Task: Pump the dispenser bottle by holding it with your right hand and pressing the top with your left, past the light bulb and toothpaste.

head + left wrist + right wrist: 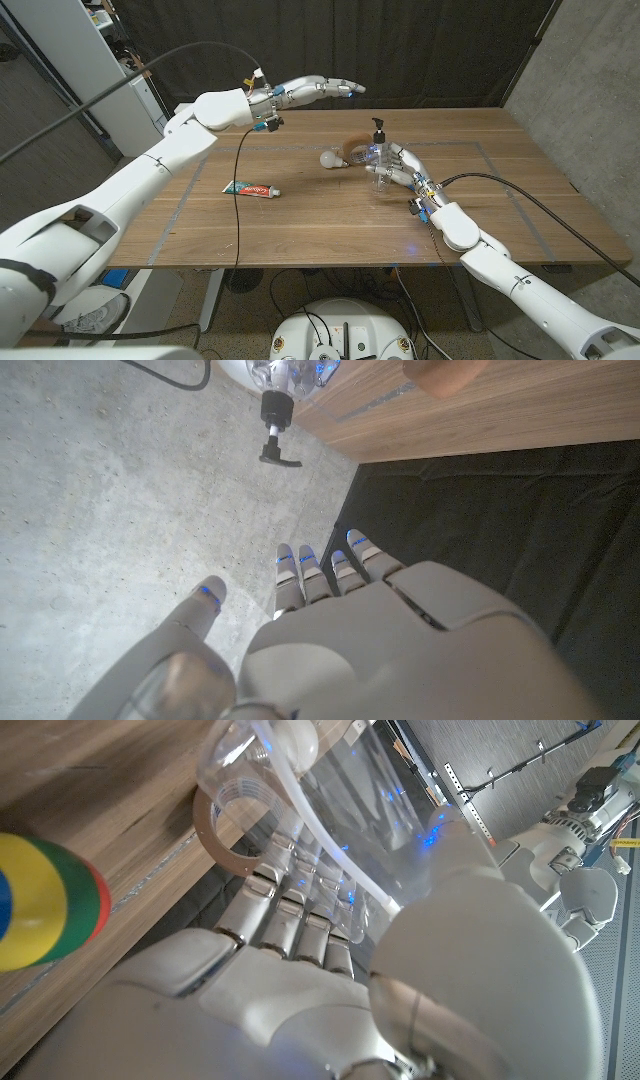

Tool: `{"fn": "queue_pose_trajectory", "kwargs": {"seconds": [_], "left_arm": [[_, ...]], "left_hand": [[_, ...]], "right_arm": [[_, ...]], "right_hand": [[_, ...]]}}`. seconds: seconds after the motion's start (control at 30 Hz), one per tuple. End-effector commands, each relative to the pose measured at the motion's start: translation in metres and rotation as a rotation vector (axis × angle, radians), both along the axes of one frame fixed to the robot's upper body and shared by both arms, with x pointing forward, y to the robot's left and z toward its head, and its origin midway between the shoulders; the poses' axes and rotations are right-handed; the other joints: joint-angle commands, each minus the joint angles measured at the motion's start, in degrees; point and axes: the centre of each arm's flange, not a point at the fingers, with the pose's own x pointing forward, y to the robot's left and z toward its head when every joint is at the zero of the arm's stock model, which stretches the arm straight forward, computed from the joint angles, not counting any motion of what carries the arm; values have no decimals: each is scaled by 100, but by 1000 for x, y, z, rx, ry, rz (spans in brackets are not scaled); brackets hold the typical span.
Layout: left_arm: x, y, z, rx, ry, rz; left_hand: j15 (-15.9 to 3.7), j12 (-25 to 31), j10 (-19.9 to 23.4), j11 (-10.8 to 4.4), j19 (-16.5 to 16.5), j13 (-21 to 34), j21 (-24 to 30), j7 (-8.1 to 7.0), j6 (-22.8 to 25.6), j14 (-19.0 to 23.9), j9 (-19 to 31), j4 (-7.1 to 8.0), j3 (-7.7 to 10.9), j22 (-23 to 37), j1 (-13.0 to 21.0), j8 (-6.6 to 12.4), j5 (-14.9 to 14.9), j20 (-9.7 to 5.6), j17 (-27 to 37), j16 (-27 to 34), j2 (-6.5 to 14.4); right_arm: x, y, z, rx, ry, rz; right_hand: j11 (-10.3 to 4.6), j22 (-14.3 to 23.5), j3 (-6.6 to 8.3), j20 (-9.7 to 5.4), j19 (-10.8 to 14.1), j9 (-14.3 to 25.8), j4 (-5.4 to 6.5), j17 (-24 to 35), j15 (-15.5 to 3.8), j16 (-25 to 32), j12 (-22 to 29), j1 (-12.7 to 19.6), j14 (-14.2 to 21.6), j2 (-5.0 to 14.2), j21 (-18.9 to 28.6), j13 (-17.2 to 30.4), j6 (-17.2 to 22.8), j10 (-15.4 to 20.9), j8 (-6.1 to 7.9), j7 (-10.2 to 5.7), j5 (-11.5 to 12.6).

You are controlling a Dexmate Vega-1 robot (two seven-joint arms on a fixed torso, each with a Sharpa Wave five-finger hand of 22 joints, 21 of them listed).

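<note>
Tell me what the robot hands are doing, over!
Right hand grips the clear dispenser bottle, upright above table. Left hand open, raised left of pump top, not touching. Light bulb and toothpaste lie left of bottle, not blocking.

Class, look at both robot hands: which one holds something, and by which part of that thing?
The right hand grips the clear plastic dispenser bottle around its body; the left hand holds nothing.
</note>
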Motion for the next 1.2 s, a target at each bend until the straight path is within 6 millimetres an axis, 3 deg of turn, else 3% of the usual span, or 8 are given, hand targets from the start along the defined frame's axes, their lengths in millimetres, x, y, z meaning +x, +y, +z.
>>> {"fn": "queue_pose_trajectory", "kwargs": {"seconds": [0.03, 0.67, 1.2], "left_arm": [[-2, -9, 0, 134, -81, 6], [1, -19, -7, 216, -178, -1], [12, -31, -12, 302, -182, -8]], "left_hand": [[-245, -13, -87, 1, -232, 13, -39, 11, -67, -174, 1, 131, -7, 11, -48, -20, 24, -253, 12, -7, 617], [-340, 2, -107, -61, -495, 7, -34, -4, -3, -297, -2, 207, -106, 21, -90, 5, 23, -403, 23, 11, 576], [-329, -50, -529, -86, -991, 1, -25, -79, -393, -667, -5, 226, -295, 32, -101, -54, 51, -563, 27, -1, 604]], "right_arm": [[-5, 0, -4, 4, -2, -11], [3, 2, -2, 9, 4, -6], [5, 2, -1, 3, 4, -9]], "right_hand": [[-79, -1, 97, -259, 212, 3, 71, 19, -680, -29, -1, 399, 59, 348, 27, 20, 65, 123, 31, -105, 48], [-68, -1, 89, -253, 194, -6, 83, 58, -667, -69, -29, 383, 77, 360, 47, 30, 65, 119, 57, -99, 91], [-68, -2, 87, -232, 153, -14, 87, 84, -667, -102, -47, 371, 87, 375, 50, 39, 51, 123, 71, -97, 119]]}}
